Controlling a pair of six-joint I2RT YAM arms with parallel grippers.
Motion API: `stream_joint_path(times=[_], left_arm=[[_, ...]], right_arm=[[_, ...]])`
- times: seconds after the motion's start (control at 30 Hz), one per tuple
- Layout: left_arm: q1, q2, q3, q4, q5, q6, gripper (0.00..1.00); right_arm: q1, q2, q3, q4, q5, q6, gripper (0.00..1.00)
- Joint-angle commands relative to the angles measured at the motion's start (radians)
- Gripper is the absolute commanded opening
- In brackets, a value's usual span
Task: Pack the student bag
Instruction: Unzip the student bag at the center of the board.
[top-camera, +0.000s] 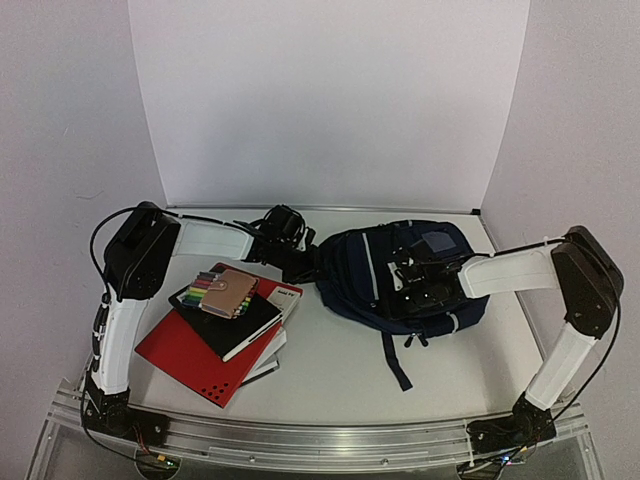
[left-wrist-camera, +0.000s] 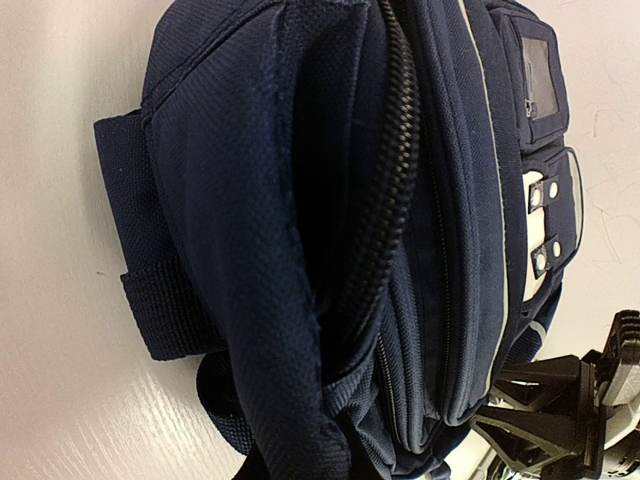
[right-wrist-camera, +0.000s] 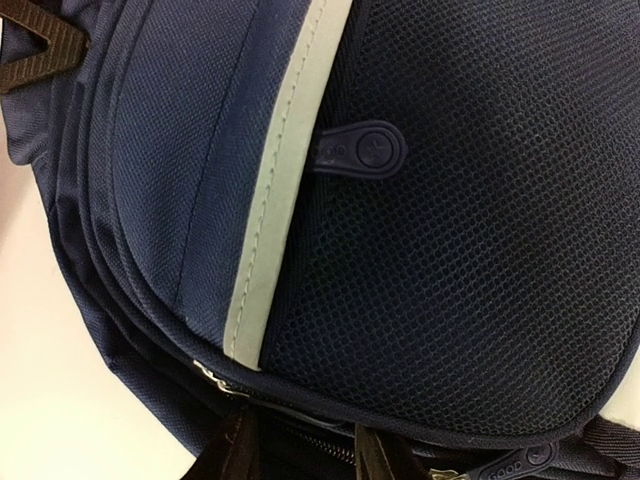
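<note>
The student bag (top-camera: 400, 275), dark navy with pale stripes, lies on the table at centre right, a strap trailing toward the near edge. My left gripper (top-camera: 300, 262) is at the bag's left end. In the left wrist view a fold of the bag's fabric (left-wrist-camera: 270, 300) beside an open zipper runs down into the jaws, which are shut on it. My right gripper (top-camera: 425, 285) is pressed down on the bag's front. Its dark fingers (right-wrist-camera: 235, 452) stand apart on either side of a zipper seam (right-wrist-camera: 300, 440), below a mesh pocket (right-wrist-camera: 460, 250).
Left of the bag lies a stack: a red folder (top-camera: 190, 355), a black notebook (top-camera: 225, 315), a red and white book (top-camera: 285, 295), and on top a tan case with coloured pens (top-camera: 228, 293). White walls close in the back and sides.
</note>
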Motion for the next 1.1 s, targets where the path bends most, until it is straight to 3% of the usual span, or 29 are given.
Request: stream_joint_path(times=[0.0, 0.33, 0.6, 0.87, 0.97, 1.07], left_arm=[[-0.009, -0.013, 0.048, 0.031, 0.04, 0.006, 0.0], [-0.009, -0.001, 0.058, 0.033, 0.045, 0.004, 0.0], [-0.009, 0.005, 0.066, 0.026, 0.051, 0.005, 0.0], [-0.009, 0.008, 0.073, 0.021, 0.055, 0.007, 0.0], [-0.009, 0.011, 0.073, 0.02, 0.055, 0.006, 0.0], [-0.009, 0.013, 0.074, 0.02, 0.057, 0.005, 0.0]], right_arm=[[-0.002, 0.036, 0.045, 0.082, -0.022, -0.037, 0.21], [0.006, 0.031, 0.054, 0.093, -0.042, -0.084, 0.13], [0.018, 0.08, 0.091, 0.099, -0.051, -0.104, 0.25], [0.025, 0.114, 0.12, 0.101, -0.042, -0.133, 0.28], [0.032, 0.122, 0.132, 0.1, -0.044, -0.144, 0.25], [0.042, 0.116, 0.137, 0.101, -0.057, -0.155, 0.15]])
